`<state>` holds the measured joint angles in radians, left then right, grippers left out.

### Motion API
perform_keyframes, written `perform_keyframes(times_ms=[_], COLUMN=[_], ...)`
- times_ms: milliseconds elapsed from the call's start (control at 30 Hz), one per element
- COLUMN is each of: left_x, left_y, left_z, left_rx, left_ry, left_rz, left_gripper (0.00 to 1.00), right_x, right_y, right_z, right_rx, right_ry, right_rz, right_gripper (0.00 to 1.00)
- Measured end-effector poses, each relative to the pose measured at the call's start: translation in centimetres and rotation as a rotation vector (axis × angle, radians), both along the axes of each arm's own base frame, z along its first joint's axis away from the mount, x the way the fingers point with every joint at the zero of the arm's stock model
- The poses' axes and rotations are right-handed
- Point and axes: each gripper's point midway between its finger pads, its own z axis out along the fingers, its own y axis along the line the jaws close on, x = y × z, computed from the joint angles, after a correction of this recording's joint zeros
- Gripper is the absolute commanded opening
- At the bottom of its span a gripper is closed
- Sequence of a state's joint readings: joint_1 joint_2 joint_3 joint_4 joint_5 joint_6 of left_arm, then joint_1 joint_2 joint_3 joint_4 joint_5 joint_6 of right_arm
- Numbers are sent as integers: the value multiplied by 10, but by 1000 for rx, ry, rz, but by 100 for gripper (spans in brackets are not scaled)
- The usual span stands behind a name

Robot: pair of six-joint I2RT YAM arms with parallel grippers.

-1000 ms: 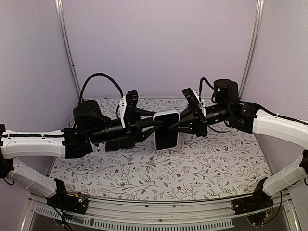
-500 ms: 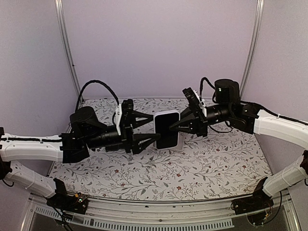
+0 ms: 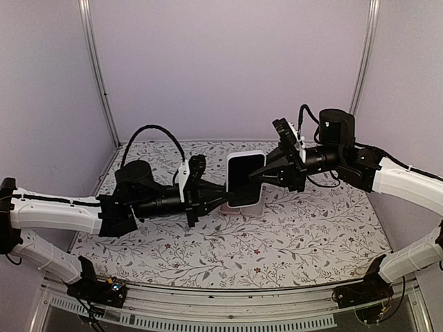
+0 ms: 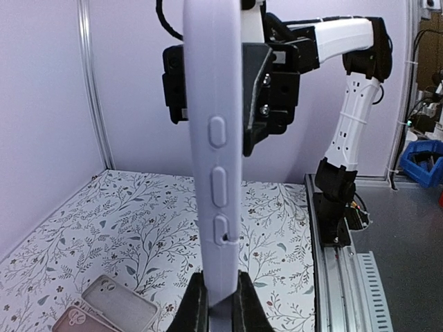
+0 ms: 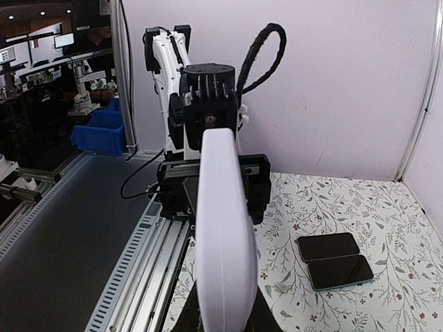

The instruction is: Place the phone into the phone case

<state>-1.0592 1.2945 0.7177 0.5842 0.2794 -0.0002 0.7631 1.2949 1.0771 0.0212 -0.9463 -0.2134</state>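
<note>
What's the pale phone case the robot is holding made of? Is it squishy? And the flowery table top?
The phone case looks like soft silicone or rubbery plastic. It is pale and matte with no shine, and its buttons are moulded as rounded bumps in the side, so it is probably a bit squishy. The flowery table cover looks like a flat printed sheet, maybe cloth or vinyl. The pictures don't settle which.

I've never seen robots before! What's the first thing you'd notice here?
A phone in a pale case, held upright in mid-air at the middle, pinched between the left gripper and the right gripper. Below, two more phones lie side by side on the flowery table.
</note>
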Motion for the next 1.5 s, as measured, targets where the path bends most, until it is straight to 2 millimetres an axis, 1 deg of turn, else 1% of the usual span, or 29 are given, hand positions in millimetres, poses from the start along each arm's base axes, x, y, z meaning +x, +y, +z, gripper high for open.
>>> perform_keyframes(times_ms=[33, 67, 133, 200, 233, 267, 300, 333, 367, 500, 533, 600, 633, 700, 767, 800, 900, 1000, 1100, 1200, 1233, 1333, 1367, 1400, 1433, 1467, 1500], left_x=[0, 0, 0, 1, 2, 2, 3, 3, 3, 2, 2, 2, 2, 2, 3, 4, 3, 3, 3, 3, 3, 2, 2, 2, 3, 4, 8], left_y=[0, 0, 0, -2, -4, -5, -6, -7, -8, -9, -9, -9, -9, -9, -9, -9, -8, -8, -7, -6, -6, -5, -5, -4, -4, -4, -3], left_z=[0, 1, 2, 0, -4, -7, -11, -14, -16, -15, -15, -14, -13, -14, -13, -13, -13, -13, -14, -15, -15, -11, -11, -11, -11, -11, -10], left_rx=[-2, -3, -9, -6, 1, 8, 17, 23, 26, 20, 17, 15, 12, 13, 11, 10, 8, 7, 7, 10, 7, -12, -13, -13, -12, -11, -13], left_ry=[0, 0, -5, -3, 1, 5, 10, 14, 17, 21, 22, 23, 23, 25, 24, 24, 22, 21, 22, 25, 29, 58, 59, 60, 63, 52, 51], left_rz=[1, 1, -1, -2, -2, -2, -2, -3, -8, -17, -17, -17, -17, -10, -3, -2, -2, -1, 0, 3, 5, 2, 3, 4, 8, 17, 40], left_gripper=[25, 36, 39, 40, 39, 35, 25, 9, 0, 0, 0, 0, 0, 0, 0, 0, 0, 0, 0, 0, 0, 0, 14, 31, 43, 49, 53], right_x=[0, 0, -1, -2, -3, -4, -5, -4, -4, -2, -3, -3, -3, -4, -4, -3, -1, 3, 5, 4, 4, 4, 5, 5, 7, 9, 13], right_y=[0, 0, 0, 0, 1, 1, 1, 1, 1, 1, 1, 1, 1, 2, 2, 2, 4, 9, 12, 12, 13, 13, 13, 13, 12, 12, 10], right_z=[0, 1, 2, 2, 3, 3, 4, 4, 5, 7, 8, 8, 8, 10, 10, 9, -2, -15, -26, -27, -26, -23, -22, -22, -23, -23, -25], right_rx=[1, 2, 4, 5, 7, 8, 9, 11, 13, 22, 25, 25, 25, 35, 42, 41, 26, 4, -15, -14, -8, 10, 12, 11, 10, 6, -5], right_ry=[-1, -2, 2, 8, 10, 11, 13, 13, 13, 2, 0, 0, 9, 5, 4, 8, 33, 71, 107, 120, 107, 72, 69, 72, 75, 86, 114], right_rz=[-1, -1, 0, 4, 8, 10, 12, 12, 11, 5, 6, 6, 7, 11, 10, 10, 9, 10, 13, 22, 23, 28, 27, 24, 16, 8, -11], right_gripper=[0, 0, 0, 0, 0, 0, 0, 0, 0, 1, 14, 37, 45, 53, 54, 54, 48, 37, 23, 3, 0, 0, 0, 0, 0, 0, 0])
